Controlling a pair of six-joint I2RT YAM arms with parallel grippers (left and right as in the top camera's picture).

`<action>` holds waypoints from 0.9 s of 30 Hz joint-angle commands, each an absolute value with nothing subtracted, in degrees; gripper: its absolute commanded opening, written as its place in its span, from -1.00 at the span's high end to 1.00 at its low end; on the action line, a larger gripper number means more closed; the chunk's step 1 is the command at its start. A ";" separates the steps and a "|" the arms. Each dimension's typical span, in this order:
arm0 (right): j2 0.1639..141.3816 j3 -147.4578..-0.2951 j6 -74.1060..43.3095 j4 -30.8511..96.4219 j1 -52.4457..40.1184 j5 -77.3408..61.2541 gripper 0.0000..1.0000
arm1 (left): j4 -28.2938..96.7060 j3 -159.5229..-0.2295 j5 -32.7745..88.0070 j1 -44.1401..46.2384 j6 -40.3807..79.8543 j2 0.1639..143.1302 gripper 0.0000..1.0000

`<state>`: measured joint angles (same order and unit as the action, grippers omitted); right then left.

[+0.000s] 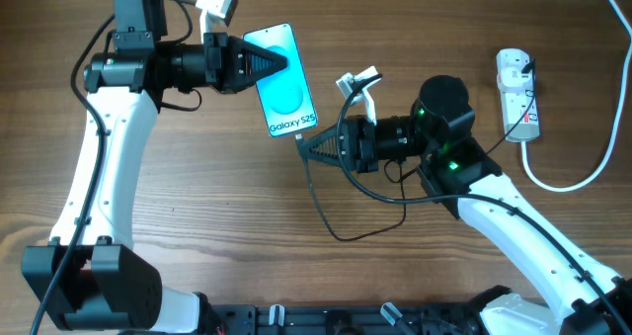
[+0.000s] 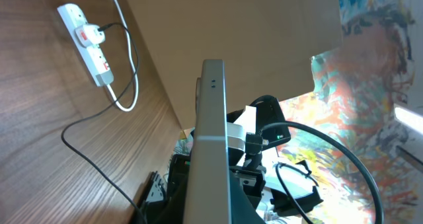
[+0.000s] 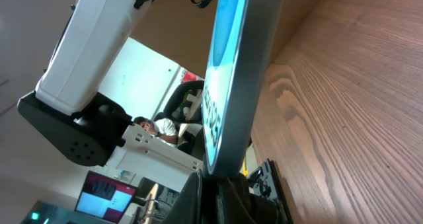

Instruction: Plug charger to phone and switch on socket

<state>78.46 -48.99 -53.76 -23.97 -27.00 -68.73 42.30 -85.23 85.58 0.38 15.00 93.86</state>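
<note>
Phone (image 2: pixel 211 138) sits closest in the left wrist view: edge-on and straight ahead, a slim pale edge rising from the bottom of the frame. Just behind it is the black bulk of the right arm (image 2: pixel 264 115). Far ahead and off to the left the socket (image 2: pixel 89 42) lies flat on the bench (image 2: pixel 39 118) with an adaptor (image 2: pixel 92 34) seated in it. The charger (image 2: pixel 99 158) leaves that adaptor as a thin black line running back toward the camera. A white lead (image 2: pixel 125 102) loops beside the socket's near end.

From the right wrist, the phone is edge-on directly ahead of the right hand (image 3: pixel 211 184), its blue screen turned away from the bench and its lettering blurred. The dark fingers (image 3: pixel 195 197) come together right at the phone's near end. What they pinch is hidden here. Beyond the phone, up to the left, is the white left arm (image 3: pixel 92 52).

Overhead, the left hand (image 1: pixel 255 63) is clamped tight on the phone's top end, screen up and reading "Galaxy S25". The right hand is closed as well, its tip just short of the phone's bottom edge at the end opposite the left hand. The charger's cable comes out of that tip, so this hand has the plug end. The plug itself is too small to make out, and I cannot tell whether it is seated in the phone. From the tip the cable loops back beneath the right arm. The socket lies well behind the right hand, apart from both hands.
</note>
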 commanded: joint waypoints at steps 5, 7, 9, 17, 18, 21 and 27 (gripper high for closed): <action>78.54 -49.01 -53.60 -24.45 -26.92 -67.51 0.91 | 42.65 -85.45 87.55 1.30 15.38 92.99 0.93; 78.54 -49.01 -53.65 -24.45 -26.92 -67.51 0.91 | 42.65 -85.47 86.85 2.52 15.18 92.99 0.92; 78.54 -49.01 -53.84 -24.47 -26.92 -67.53 0.91 | 42.63 -85.47 85.41 3.73 15.18 92.99 0.92; 78.54 -49.01 -53.98 -24.62 -26.92 -67.55 0.91 | 42.61 -85.47 85.38 4.23 15.18 92.99 0.92; 78.54 -49.01 -54.00 -24.60 -26.92 -67.53 0.91 | 42.61 -85.47 85.38 4.23 15.18 92.99 0.92; 78.54 -49.01 -54.22 -24.58 -26.92 -67.46 0.91 | 42.24 -85.47 85.38 4.23 15.20 92.99 0.92; 78.54 -49.01 -55.53 -24.49 -26.92 -65.91 0.91 | 41.52 -85.47 85.43 3.60 15.44 92.99 0.92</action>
<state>78.46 -48.97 -54.52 -23.92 -27.11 -69.84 41.50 -85.23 83.74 3.29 15.33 93.86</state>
